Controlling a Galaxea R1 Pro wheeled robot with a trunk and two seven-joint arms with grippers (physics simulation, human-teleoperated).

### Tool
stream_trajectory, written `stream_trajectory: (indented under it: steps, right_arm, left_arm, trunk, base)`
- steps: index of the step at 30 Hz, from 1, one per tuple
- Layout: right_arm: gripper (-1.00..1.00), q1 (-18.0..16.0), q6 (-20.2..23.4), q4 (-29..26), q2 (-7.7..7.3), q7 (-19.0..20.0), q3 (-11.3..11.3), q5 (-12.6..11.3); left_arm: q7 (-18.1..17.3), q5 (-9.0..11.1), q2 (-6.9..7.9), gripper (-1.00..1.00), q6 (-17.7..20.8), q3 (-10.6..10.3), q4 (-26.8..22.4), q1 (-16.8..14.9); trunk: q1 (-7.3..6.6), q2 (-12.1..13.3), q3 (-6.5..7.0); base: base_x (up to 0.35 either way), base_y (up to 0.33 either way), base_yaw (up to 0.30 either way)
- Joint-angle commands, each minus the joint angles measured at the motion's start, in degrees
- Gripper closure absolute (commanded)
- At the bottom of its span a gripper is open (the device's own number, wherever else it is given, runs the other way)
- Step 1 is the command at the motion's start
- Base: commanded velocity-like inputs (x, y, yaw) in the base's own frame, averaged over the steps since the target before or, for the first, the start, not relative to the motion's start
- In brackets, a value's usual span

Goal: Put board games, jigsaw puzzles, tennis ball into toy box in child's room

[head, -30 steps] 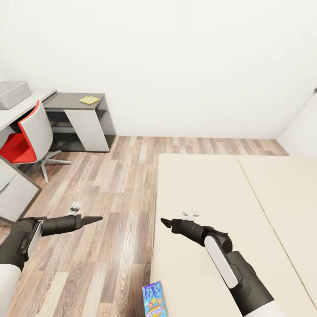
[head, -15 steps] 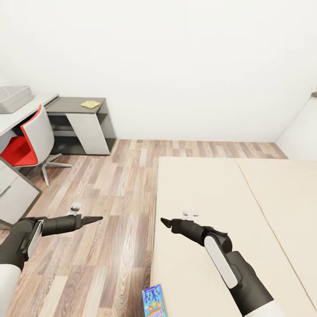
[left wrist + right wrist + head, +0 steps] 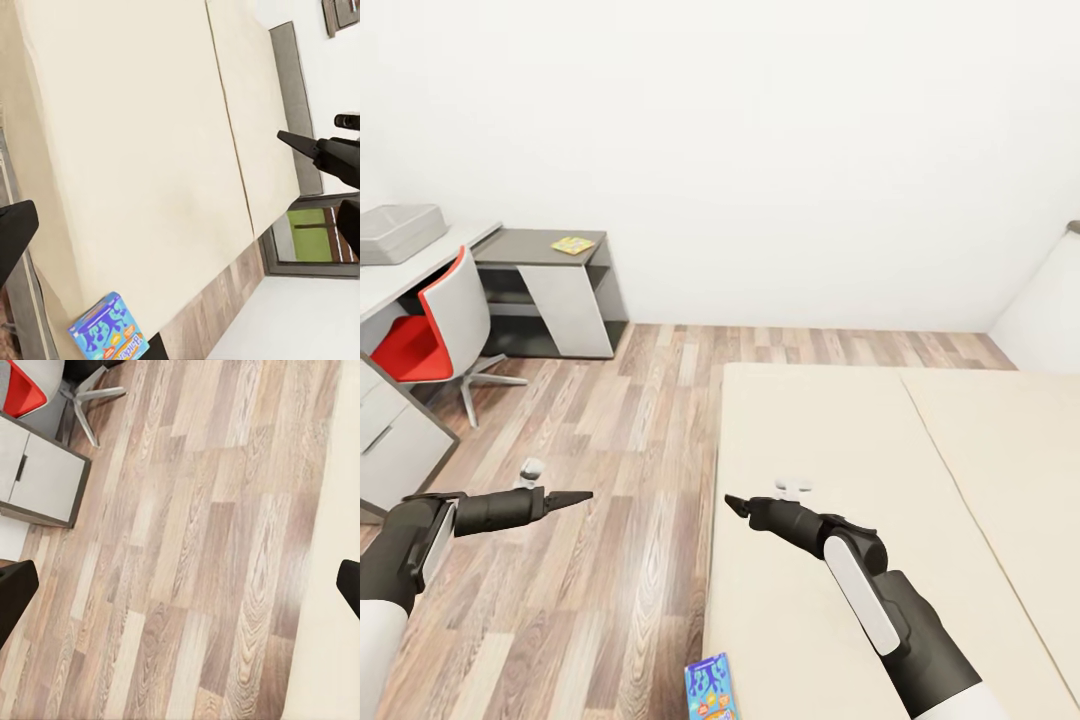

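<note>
The small blue board game (image 3: 709, 688) lies at the bed's (image 3: 810, 420) near edge, close below the robot. Both the left gripper (image 3: 582, 495) and right gripper (image 3: 732, 503) hold nothing, and their fingers are open. The robot should face the bed squarely before reaching down; the toy box (image 3: 398, 232) waits on the table (image 3: 430, 262).

We see the beige bed (image 3: 860, 470) carrying a blue board game (image 3: 710, 688) at its near edge; a jigsaw puzzle (image 3: 573, 244) lies on the dark grey desk (image 3: 530, 245).
</note>
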Motion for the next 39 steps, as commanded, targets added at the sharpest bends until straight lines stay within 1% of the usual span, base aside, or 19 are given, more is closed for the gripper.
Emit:
stream_trajectory:
  steps: [1, 39]
  right_arm:
    - [-1.00, -0.04, 0.21, -0.05, -0.02, 0.11, 0.02, 0.05]
    - [-1.00, -0.06, 0.13, -0.04, -0.03, 0.11, -0.10, -0.11]
  left_arm:
    - [-0.44, -0.37, -0.02, -1.00, 0.60, 0.13, -0.02, -0.05]
    - [-0.34, -0.38, -0.02, -1.00, 0.60, 0.10, -0.02, -0.05]
  trunk:
    - [0.04, -0.10, 0.00]
    - [0.04, -0.10, 3.47]
  base:
    - [0.000, 0.000, 0.067]
    - [0.000, 0.000, 0.069]
